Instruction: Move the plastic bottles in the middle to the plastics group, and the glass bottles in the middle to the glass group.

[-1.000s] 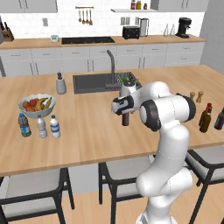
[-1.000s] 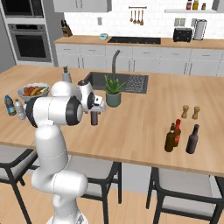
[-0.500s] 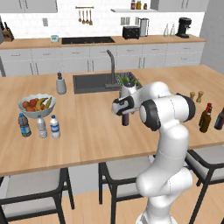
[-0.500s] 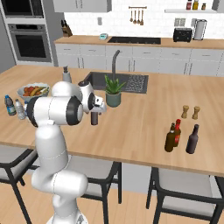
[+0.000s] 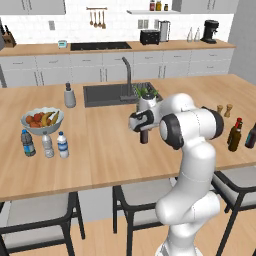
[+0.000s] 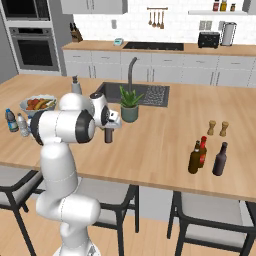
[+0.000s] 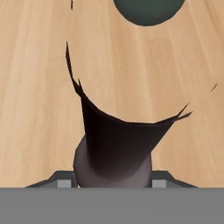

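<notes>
- End effector (image 5: 143, 121) at centre of the left base view, left of centre in the right base view (image 6: 108, 125), set over the neck of a dark bottle (image 5: 144, 136).
- Bottle upright on the worktop (image 5: 100, 150), just in front of the sink (image 5: 107, 94); in the hand view its top (image 7: 113, 157) sits at bottom centre, between the grey finger bases.
- Fingers close against the bottle's neck; firm grip or not, cannot tell.
- Three small clear bottles (image 5: 45, 144) at left of the left base view, just below the fruit bowl (image 5: 42, 120).
- Glass group (image 6: 206, 156) at right of the right base view: three dark bottles, well apart from the end effector, below the two shakers (image 6: 218, 128).
</notes>
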